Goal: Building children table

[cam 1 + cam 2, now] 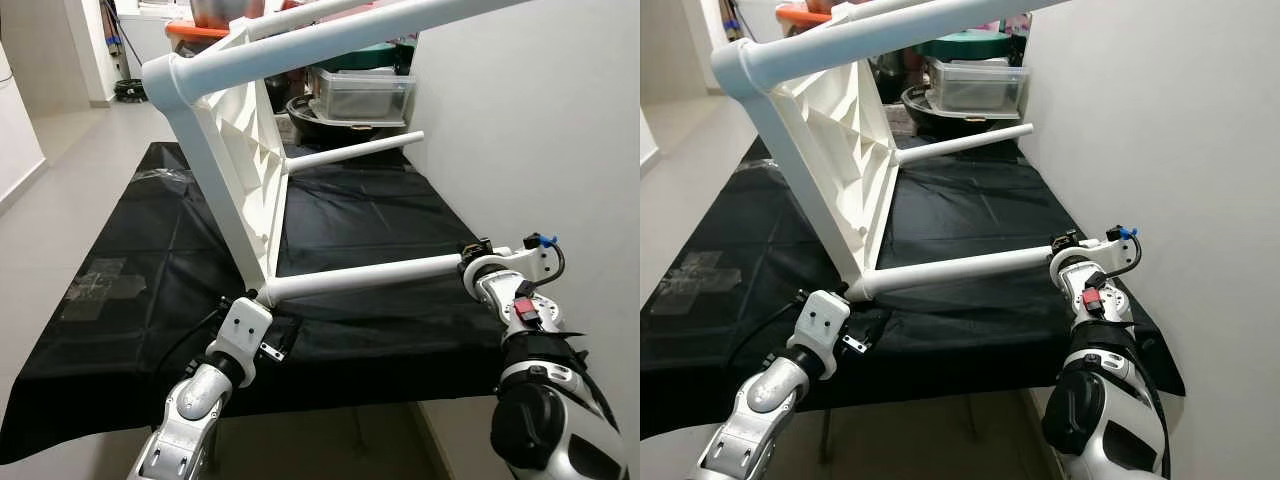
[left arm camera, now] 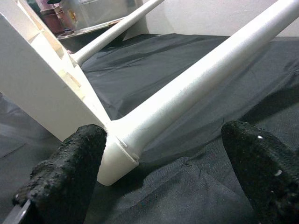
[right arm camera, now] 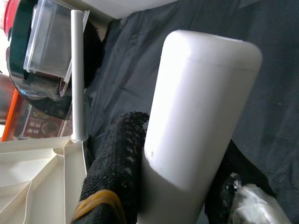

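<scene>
- Risk: the table (image 1: 235,150) stands tipped on its edge on the black sheet (image 1: 120,290), its top near upright and its legs sticking out sideways. If the right gripper (image 3: 182,186) lets the near leg (image 1: 365,274) slip, I judge the whole frame could roll or drop flat.
- Risk: the wall (image 1: 540,120) is just beside the near leg's free end, so a swing that way could knock the leg against it.
- Risk: the bins (image 1: 360,95) sit close behind the table; pushing it away from the robot could hit them.
- Right gripper: clamped on the near leg close to its rounded tip, one finger on each side (forearm bent up from below the sheet's edge).
- Left gripper (image 2: 159,182): fingers spread wide, at the table's lower corner where the near leg joins the top. One finger (image 2: 70,172) looks to touch the socket; nothing is grasped.
</scene>
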You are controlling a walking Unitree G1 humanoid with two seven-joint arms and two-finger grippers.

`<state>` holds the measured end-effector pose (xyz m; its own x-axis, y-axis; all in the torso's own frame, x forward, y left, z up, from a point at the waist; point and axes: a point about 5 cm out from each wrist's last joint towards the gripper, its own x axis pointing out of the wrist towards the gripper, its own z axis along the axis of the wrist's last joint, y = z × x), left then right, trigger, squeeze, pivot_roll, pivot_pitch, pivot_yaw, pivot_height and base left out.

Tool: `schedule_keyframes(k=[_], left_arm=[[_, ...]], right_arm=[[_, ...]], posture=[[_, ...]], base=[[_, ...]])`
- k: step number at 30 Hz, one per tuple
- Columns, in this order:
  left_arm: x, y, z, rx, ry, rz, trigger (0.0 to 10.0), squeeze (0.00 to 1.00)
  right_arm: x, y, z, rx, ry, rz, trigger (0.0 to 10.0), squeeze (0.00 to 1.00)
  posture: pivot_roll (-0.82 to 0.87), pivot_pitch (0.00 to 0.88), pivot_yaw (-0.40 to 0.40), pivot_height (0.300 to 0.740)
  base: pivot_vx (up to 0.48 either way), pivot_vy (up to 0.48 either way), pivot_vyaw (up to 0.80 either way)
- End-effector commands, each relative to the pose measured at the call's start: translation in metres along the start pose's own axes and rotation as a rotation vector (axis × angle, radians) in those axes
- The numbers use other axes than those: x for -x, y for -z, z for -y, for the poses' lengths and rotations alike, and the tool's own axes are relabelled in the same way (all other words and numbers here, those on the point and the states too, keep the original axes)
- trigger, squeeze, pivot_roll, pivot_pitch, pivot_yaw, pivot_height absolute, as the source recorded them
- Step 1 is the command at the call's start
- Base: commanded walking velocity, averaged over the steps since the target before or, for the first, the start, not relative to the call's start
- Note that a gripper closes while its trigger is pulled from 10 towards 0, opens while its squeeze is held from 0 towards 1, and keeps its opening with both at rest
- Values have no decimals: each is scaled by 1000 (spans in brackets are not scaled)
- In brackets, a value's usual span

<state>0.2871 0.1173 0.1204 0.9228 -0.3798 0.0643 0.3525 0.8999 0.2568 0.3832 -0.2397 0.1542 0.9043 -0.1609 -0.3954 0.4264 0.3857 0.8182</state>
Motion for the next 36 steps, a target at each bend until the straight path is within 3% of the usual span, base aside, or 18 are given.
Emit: schedule_keyframes(k=[1, 6, 7, 11, 17, 26, 31, 35, 36], left_arm=[[-1, -1, 3, -6, 10, -1, 10000, 0], [-1, -1, 3, -6, 10, -1, 10000, 0], [-1, -2, 4, -7, 13, 0, 10000, 0], [-2, -2, 4, -7, 14, 1, 10000, 0], [-2, -2, 4, -8, 15, 1, 10000, 0], [-1, -3, 4, -10, 16, 2, 10000, 0], [-2, -3, 5, -11, 21, 3, 10000, 0], [-3, -3, 5, -12, 21, 4, 10000, 0], [-3, -3, 5, -12, 21, 4, 10000, 0]], right_arm=[[1, 56, 61, 217, 308, -250, 10000, 0], [1, 54, 64, 222, 332, -238, 10000, 0], [2, 52, 73, 232, 379, -229, 10000, 0], [3, 52, 80, 235, 403, -227, 10000, 0], [4, 58, 89, 218, 380, -242, 10000, 0], [4, 69, 89, 217, 332, -263, 10000, 0], [2, 75, 75, 205, 277, -264, 10000, 0], [2, 75, 74, 206, 275, -264, 10000, 0], [2, 75, 74, 206, 273, -261, 10000, 616]], posture=[[134, 0, -113, 740], [131, 0, -112, 740], [130, 0, -111, 740], [130, 0, -111, 740], [132, 0, -110, 740], [133, 0, -106, 740], [134, 0, -105, 740], [134, 0, -105, 740], [135, 0, -107, 740]], base=[[0, 0, 0], [0, 0, 0], [0, 0, 0], [0, 0, 0], [0, 0, 0], [0, 0, 0], [0, 0, 0], [0, 0, 0], [0, 0, 0]])
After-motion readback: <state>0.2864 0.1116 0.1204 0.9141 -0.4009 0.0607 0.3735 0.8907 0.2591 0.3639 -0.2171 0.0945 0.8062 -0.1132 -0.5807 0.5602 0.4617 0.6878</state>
